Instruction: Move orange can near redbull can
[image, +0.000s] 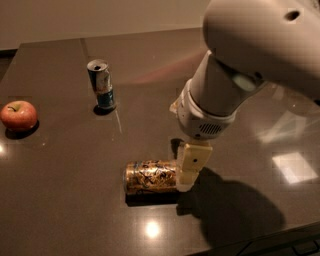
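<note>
Golden-orange with dark swirls, the orange can (150, 176) lies on its side near the front of the dark table (60, 210), long axis running left to right, one silver end pointing left. The gripper (189, 176) hangs at its right end, and whether it is spread or closed cannot be told; the redbull can (101, 84) stands upright well apart, back and left

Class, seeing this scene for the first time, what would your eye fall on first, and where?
The big white arm fills the upper right, its gripper low at the right end of the orange can, which lies on its side near the front of the table. The redbull can stands upright farther back on the left, and a red apple sits at the left edge.
</note>
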